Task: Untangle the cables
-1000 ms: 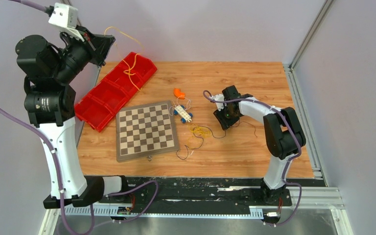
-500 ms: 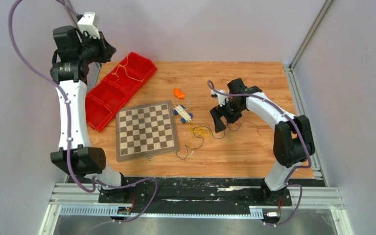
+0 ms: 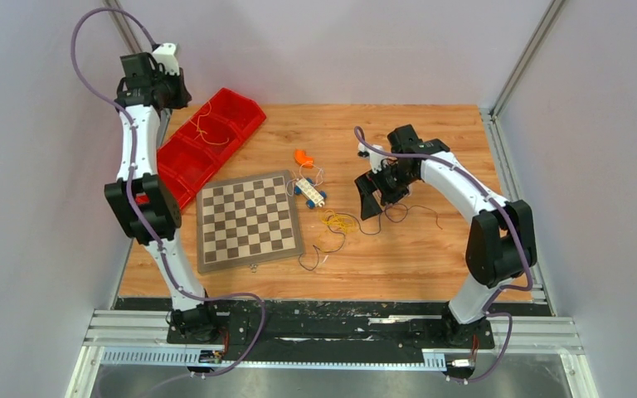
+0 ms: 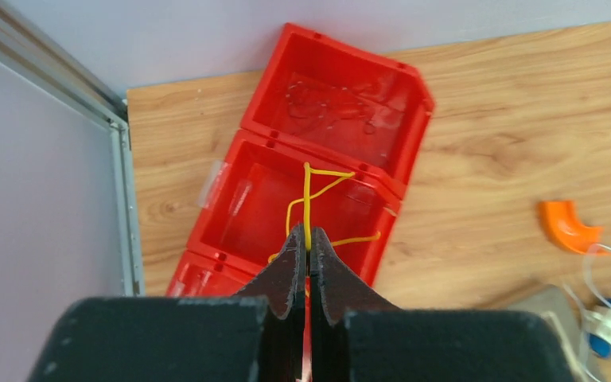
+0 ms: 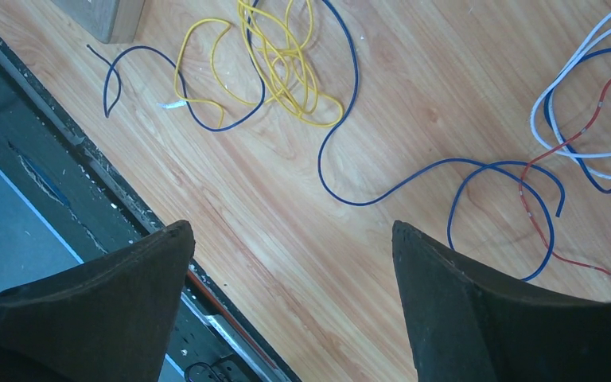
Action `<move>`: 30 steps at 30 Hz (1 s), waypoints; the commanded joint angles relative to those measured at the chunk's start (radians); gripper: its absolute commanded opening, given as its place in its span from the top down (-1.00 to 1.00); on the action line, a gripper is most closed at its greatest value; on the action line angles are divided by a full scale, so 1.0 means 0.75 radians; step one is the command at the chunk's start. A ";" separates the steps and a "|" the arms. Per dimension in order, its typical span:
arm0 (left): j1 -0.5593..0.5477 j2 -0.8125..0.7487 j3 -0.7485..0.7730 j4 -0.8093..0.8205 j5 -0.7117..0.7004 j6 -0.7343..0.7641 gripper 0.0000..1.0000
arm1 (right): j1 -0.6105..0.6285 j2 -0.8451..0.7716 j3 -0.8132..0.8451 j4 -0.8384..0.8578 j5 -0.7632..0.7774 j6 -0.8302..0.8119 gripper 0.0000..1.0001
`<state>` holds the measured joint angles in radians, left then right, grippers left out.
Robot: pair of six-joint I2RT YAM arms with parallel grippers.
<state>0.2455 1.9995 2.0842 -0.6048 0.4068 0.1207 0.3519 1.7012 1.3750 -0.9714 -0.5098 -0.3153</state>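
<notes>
yellow cable [image 4: 308,199] pinched in clenched left end effector [image 4: 309,243] over red bin [image 4: 414,119] (right end effector [image 5: 290,228] gaping, empty, above tabletop tangle [image 5: 282,72]); off-centre release could drape it over the rim.

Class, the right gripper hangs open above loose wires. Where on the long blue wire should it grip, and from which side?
Probably its bare middle stretch: the blue wire lies flat there, clear of the yellow tangle. Bring the right gripper straight down, fingers straddling it across its run.

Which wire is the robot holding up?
The yellow wire pinched in the left gripper above the red bin. The other wires lie loose on the table.
</notes>
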 commanded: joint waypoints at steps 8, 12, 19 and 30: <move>0.011 0.335 0.136 0.247 -0.115 0.227 1.00 | -0.009 0.128 0.134 -0.039 -0.037 0.007 -0.84; 0.004 0.401 0.120 0.135 -0.091 0.339 1.00 | -0.013 0.156 0.153 -0.046 -0.043 0.006 -0.83; 0.004 0.312 0.148 0.019 -0.112 0.296 -0.32 | -0.015 0.133 0.165 -0.063 -0.062 0.011 -0.82; -0.003 -0.277 -0.130 -0.222 0.402 0.179 -0.84 | 0.043 0.052 0.055 0.029 -0.214 0.046 -0.73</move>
<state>0.2455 2.0388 2.0956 -0.6880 0.4633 0.2897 0.3515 1.7920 1.4464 -1.0088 -0.5995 -0.3046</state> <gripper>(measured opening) 0.908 0.870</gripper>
